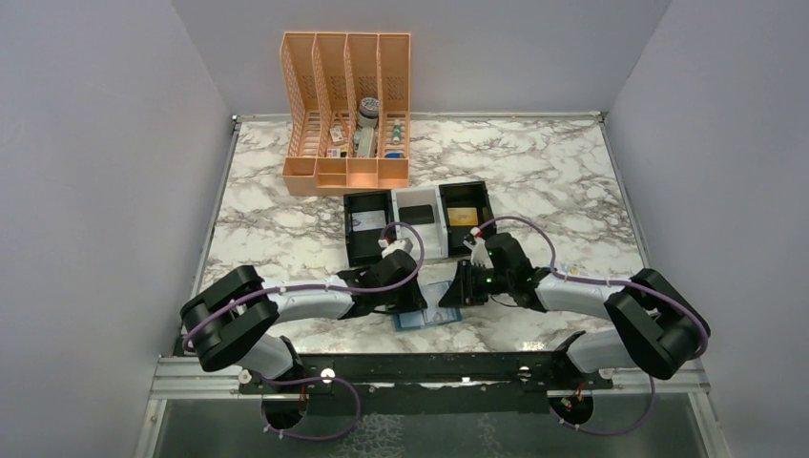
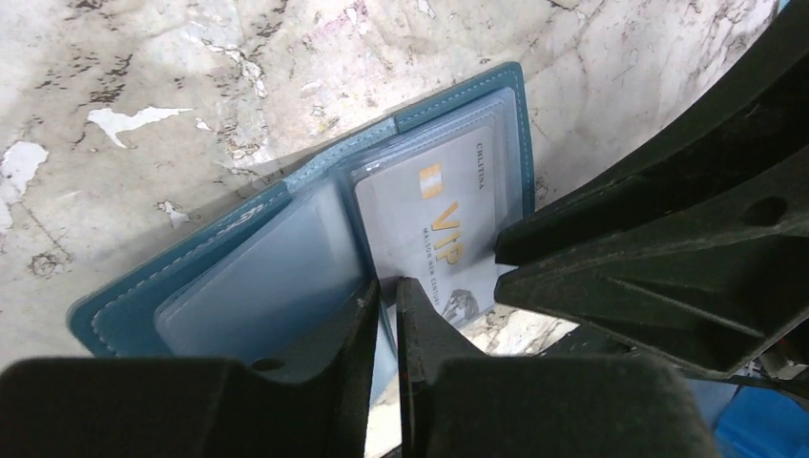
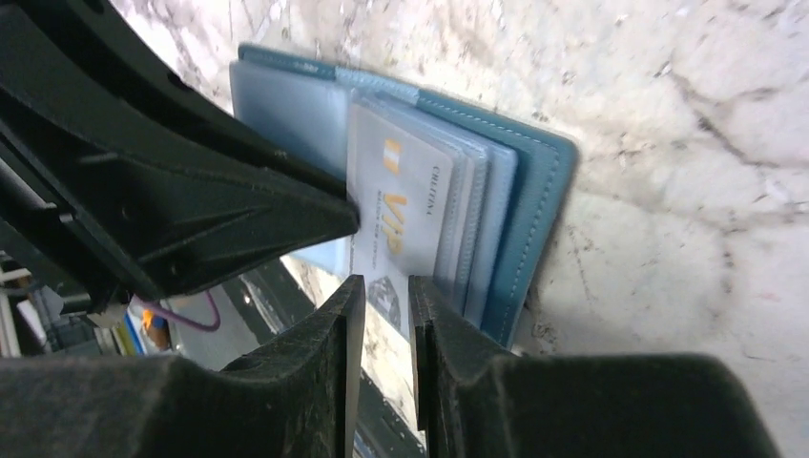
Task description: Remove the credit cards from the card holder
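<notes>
The light-blue card holder (image 1: 416, 321) lies open near the table's front edge, between both grippers. A grey card marked VIP (image 2: 441, 221) sticks out of a clear sleeve on one panel. My left gripper (image 2: 385, 291) has its jaws nearly together over a leaf at the holder's (image 2: 191, 286) centre fold. My right gripper (image 3: 380, 286) is open a little, and the protruding end of the VIP card (image 3: 401, 205) shows between its fingertips. The holder's blue cover (image 3: 539, 191) lies flat on the marble. From above, the left gripper (image 1: 418, 301) and the right gripper (image 1: 456, 292) almost meet.
A black-and-white three-compartment tray (image 1: 441, 229) stands just beyond the grippers, with a black card (image 1: 418, 216) and a yellow one (image 1: 462, 216) inside. An orange file rack (image 1: 348, 167) stands at the back. The black base rail (image 1: 429, 367) runs along the near edge.
</notes>
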